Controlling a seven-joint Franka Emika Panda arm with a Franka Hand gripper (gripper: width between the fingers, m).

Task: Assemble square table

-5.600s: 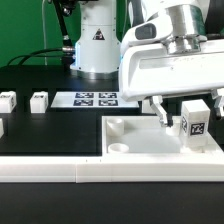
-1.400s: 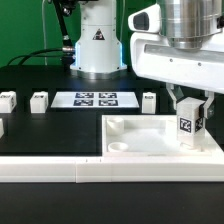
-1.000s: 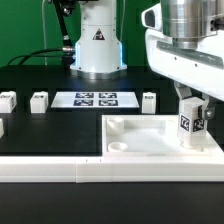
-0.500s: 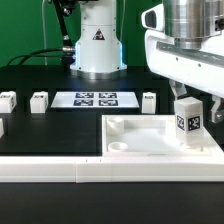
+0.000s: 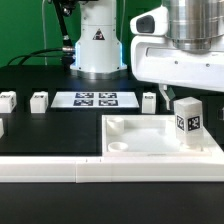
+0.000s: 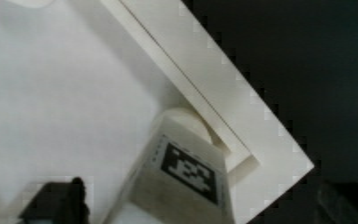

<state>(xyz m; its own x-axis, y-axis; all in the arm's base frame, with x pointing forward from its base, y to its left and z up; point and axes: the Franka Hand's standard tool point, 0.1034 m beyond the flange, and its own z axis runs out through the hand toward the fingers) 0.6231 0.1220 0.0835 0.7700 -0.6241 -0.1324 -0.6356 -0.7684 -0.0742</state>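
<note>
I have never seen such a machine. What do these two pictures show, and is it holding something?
It is a robot arm building a small table. One picture comes from a camera off the arm; the other from a camera on its wrist. On the black surface lies the white table top, with one leg standing upright on it, by the rim. Other legs lie near the flat marker board. The jaws stand open above the leg and hold nothing.

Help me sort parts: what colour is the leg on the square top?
White leg, black-and-white tag; clearest in the exterior view.
</note>
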